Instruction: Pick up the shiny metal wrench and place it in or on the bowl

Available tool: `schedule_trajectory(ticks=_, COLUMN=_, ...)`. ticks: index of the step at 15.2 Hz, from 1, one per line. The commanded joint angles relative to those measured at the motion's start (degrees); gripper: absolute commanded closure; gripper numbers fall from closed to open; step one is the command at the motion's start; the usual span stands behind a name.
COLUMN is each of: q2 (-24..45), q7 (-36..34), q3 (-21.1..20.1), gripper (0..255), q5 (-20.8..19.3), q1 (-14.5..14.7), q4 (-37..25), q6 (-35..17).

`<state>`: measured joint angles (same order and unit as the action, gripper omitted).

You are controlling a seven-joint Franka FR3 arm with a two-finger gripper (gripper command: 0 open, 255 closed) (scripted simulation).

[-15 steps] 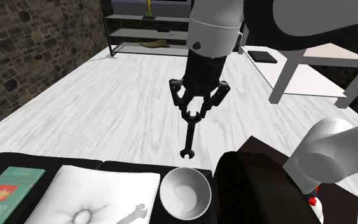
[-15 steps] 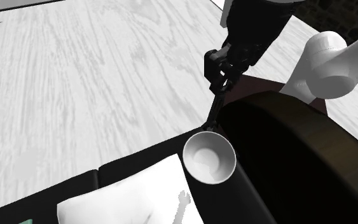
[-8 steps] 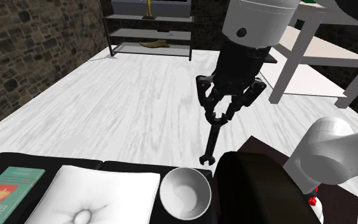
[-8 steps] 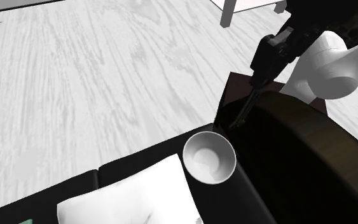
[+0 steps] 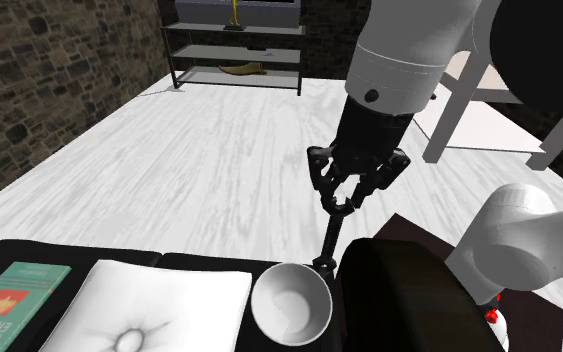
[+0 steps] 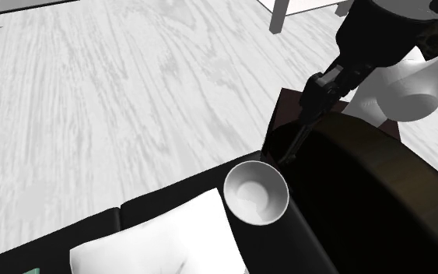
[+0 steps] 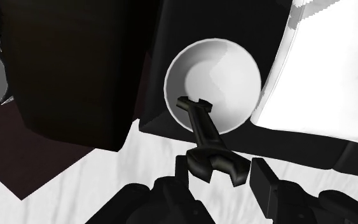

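Wrench (image 5: 330, 236), dark, clasped in the hand (image 5: 340, 205), hangs beside the bowl (image 5: 289, 308), lower end blending into black

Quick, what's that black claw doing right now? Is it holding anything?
Gripper: closed on the dark wrench, which hangs down from it close to the white bowl.

All three views look down onto the white bowl (image 5: 291, 300).
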<state>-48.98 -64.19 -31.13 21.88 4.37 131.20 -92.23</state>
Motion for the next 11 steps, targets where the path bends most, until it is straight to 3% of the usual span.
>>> schedule_trajectory(ticks=1, q2=-0.41, q7=0.13, q3=-0.49, gripper=255, q5=0.47, q1=0.23, q4=1.86, q6=-1.5)
schedule_trajectory(ticks=11, q2=-1.72, q7=0.66, q3=-2.99, gripper=255, q5=2.9, q1=1.36, q4=9.83, q6=-8.24)
